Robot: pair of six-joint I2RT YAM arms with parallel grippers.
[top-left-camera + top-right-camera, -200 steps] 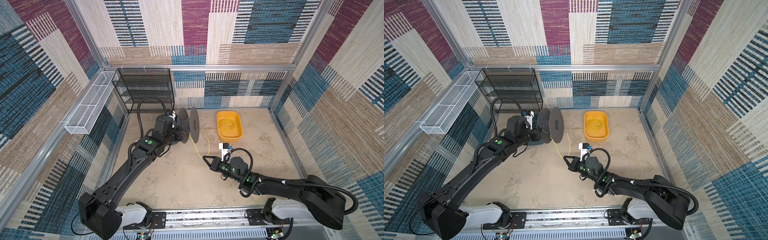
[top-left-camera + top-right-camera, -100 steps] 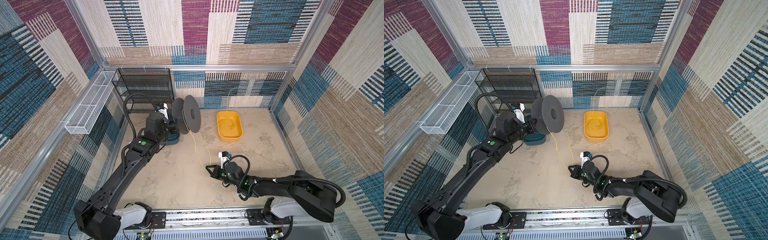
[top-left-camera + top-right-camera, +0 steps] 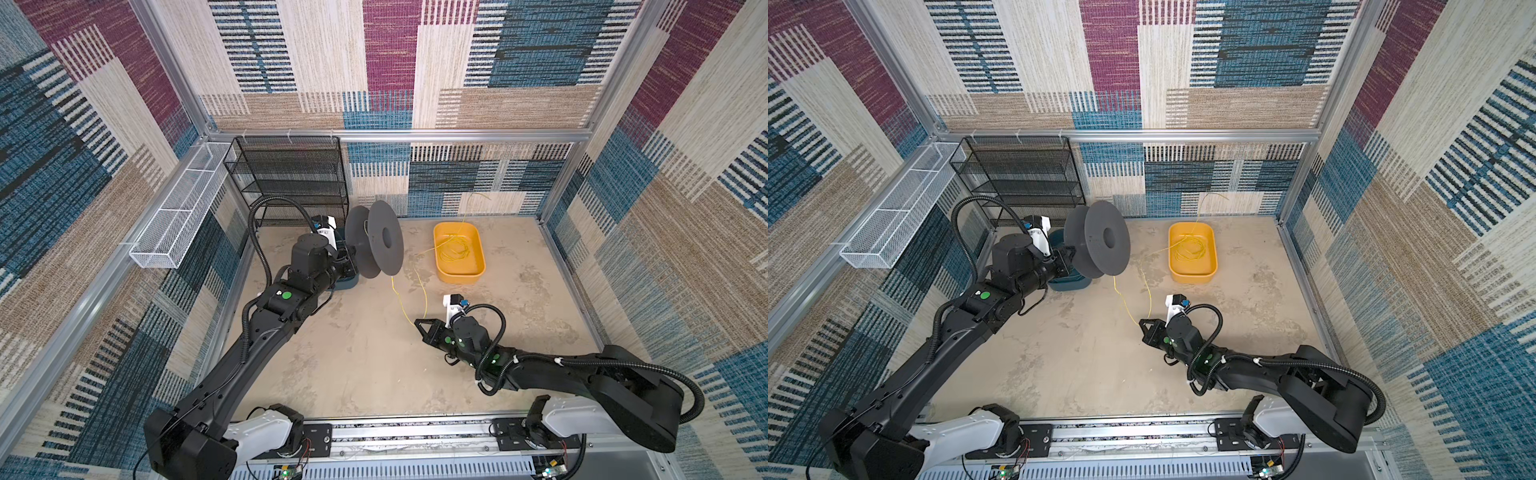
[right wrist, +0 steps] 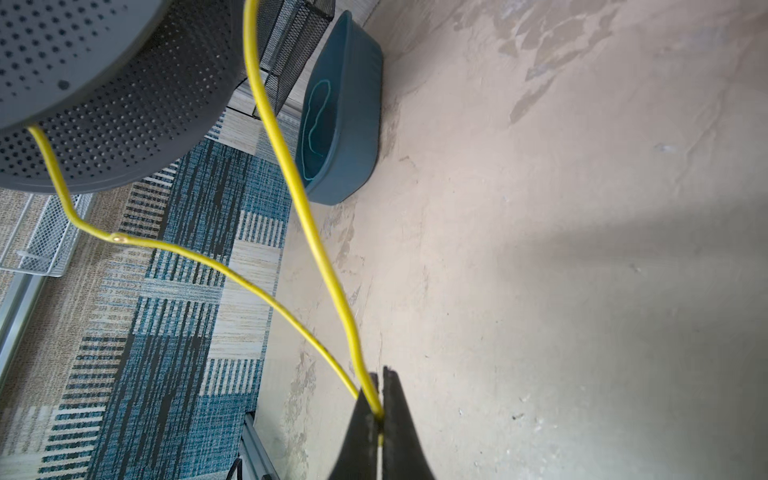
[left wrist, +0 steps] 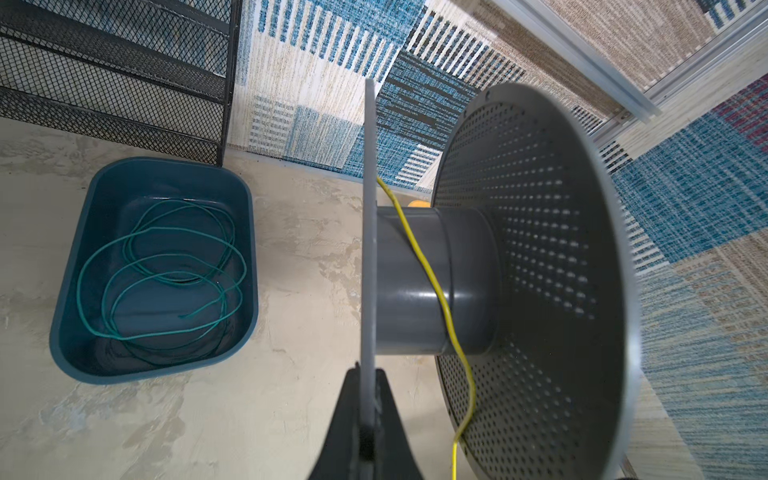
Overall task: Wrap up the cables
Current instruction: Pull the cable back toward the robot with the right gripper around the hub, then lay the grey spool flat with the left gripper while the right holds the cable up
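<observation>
A thin yellow cable [image 3: 400, 305] drops from a grey spool [image 3: 384, 241] to my right gripper [image 3: 417, 323], which is shut on it low over the floor. A second strand rises from those jaws and trails to loose yellow loops [image 3: 455, 249] in a yellow tray [image 3: 478, 272]. In the right wrist view both strands of the cable [image 4: 307, 220] meet in the pinched gripper [image 4: 379, 374]. My left gripper [image 5: 368, 374] is shut on the edge of the spool's thin flange, holding the spool [image 5: 432, 282] off the floor. One turn of cable [image 5: 432, 270] crosses the hub.
A teal tray [image 5: 249, 208] with a coiled green cable [image 5: 166, 274] sits on the floor under the left arm, beside a black mesh shelf [image 3: 291, 178] at the back left. A white wire basket [image 3: 178, 220] hangs on the left wall.
The left arm swung the spool left and back again, turning it. My right gripper slid toward the front edge, then came back a little, still pinching the cable.
</observation>
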